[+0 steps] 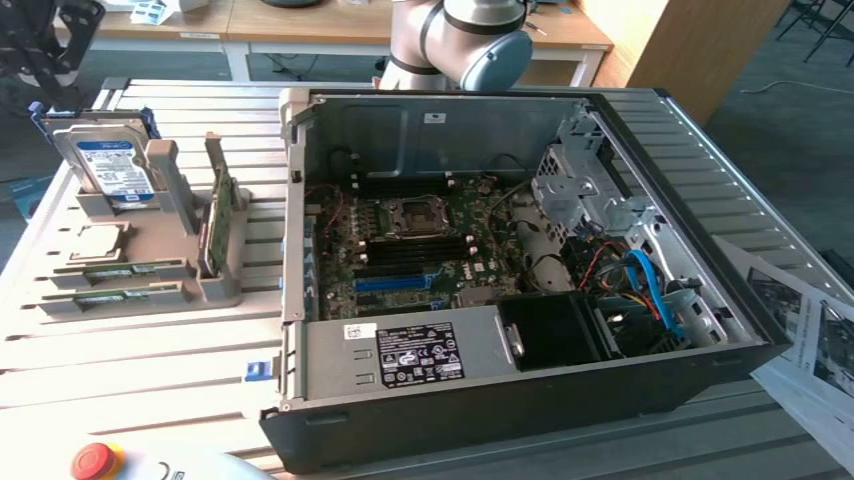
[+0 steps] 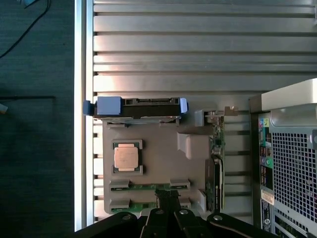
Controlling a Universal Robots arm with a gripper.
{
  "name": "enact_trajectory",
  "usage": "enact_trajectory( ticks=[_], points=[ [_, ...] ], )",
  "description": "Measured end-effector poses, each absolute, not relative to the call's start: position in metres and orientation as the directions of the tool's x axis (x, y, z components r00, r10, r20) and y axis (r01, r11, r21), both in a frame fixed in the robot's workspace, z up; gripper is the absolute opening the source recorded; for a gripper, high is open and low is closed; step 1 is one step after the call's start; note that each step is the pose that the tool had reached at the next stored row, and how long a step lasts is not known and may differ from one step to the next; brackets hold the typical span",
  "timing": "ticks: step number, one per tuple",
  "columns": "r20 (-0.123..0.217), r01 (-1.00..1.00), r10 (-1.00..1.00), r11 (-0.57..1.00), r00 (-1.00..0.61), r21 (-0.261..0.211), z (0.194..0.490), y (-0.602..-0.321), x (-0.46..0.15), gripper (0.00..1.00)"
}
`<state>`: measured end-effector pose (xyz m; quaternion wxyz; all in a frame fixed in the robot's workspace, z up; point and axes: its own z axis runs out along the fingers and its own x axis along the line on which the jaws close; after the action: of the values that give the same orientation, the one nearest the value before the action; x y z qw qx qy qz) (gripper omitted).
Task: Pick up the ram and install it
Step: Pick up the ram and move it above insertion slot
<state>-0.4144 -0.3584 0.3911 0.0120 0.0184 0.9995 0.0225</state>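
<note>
Closed tight and holding nothing, the pincer (image 2: pixel 167 196) hangs high over the gray holder (image 2: pixel 158 148), which sits on the slatted table (image 1: pixel 134 360) beside the computer case (image 1: pixel 534 415). In the wrist view its dark fingertips appear right over the place where the ram (image 2: pixel 143 187) stands on edge in its cradle. A second stick (image 2: pixel 138 204) stands just beside it, parallel. In the exterior view I find the same two green strips at the near end of the holder, to the exterior view's left of the case. The ram is not yet lifted, so I judge the work has hardly begun.

My worries are these. If the arm comes down with the fingers together like this, they meet the top edge of the stick instead of its faces and can press or scratch the board. The two sticks stand so near each other that a small sideways error can catch the wrong one, or wedge a finger between them. The stick is thin and sits between end clips, so a lift that is not straight may jam it or tilt it in the grip. The CPU chip (image 2: pixel 127 157) and the upright card (image 2: pixel 218 163) are also near, and a careless approach can knock them. Inside the case, the loose cables (image 1: pixel 641 275) beside the motherboard (image 1: pixel 414 240) could snag the arm.
</note>
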Motion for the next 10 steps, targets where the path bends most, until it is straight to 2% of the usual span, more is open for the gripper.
enact_trajectory(
  ticks=[10],
  points=[
    [-0.023, 0.036, 0.037, 0.998, -0.999, 0.045, 0.3911, -0.3641, -0.4144, 0.10]
  ],
)
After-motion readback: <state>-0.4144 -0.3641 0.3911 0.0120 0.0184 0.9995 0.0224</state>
